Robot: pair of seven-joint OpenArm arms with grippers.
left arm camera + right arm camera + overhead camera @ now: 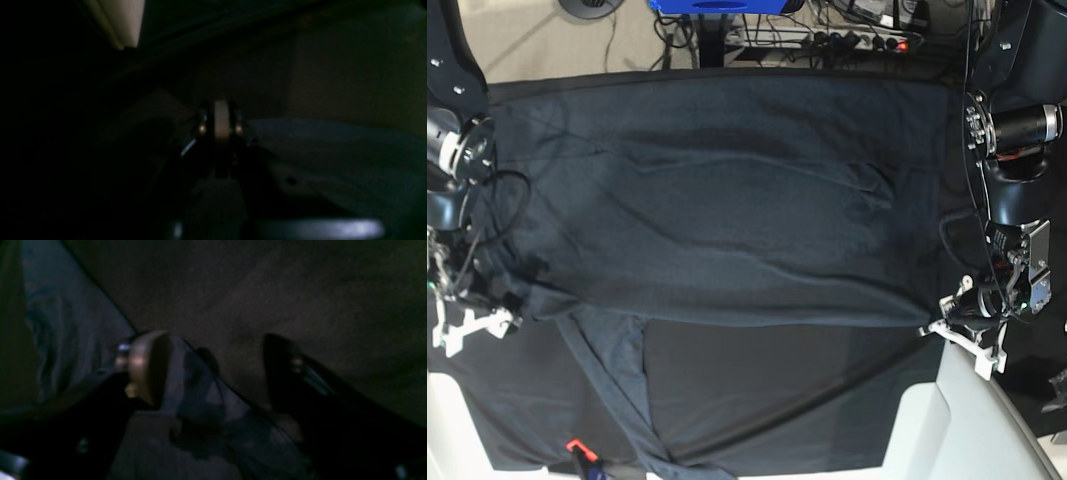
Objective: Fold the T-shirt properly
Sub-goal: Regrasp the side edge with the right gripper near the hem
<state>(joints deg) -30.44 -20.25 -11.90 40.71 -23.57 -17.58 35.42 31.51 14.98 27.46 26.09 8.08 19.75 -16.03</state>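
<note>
Blurred right claw astride dim, barely legible T-shirt edge.

Black tablecloth; cables on floor behind.

T-shirt blankets table; arms flank both sides.

Dark T-shirt spread across table
</note>
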